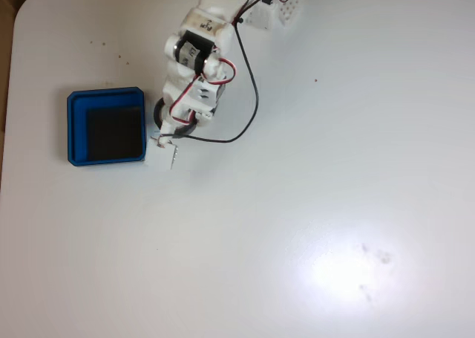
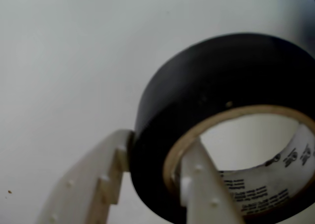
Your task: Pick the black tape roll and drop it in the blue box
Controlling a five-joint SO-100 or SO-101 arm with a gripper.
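Note:
The black tape roll [image 2: 211, 86] has a black outer band and a pale printed inner rim, and it is tilted above the white table. My gripper [image 2: 157, 150] is shut on its wall, with one white finger [image 2: 93, 184] outside the band and the other finger [image 2: 202, 184] inside the ring. In the fixed view only black arcs of the tape roll [image 1: 158, 114] peek out under the arm, and my gripper [image 1: 169, 141] sits just right of the blue box [image 1: 104, 93]. The box is square and bright blue, with a dark floor and nothing in it.
The arm reaches down from the top edge in the fixed view. A black cable [image 1: 252, 104] loops to its right and a white perforated part [image 1: 288, 7] sits near its base. The table's edge [image 1: 9, 93] runs close to the left of the box. Glare marks the lower right.

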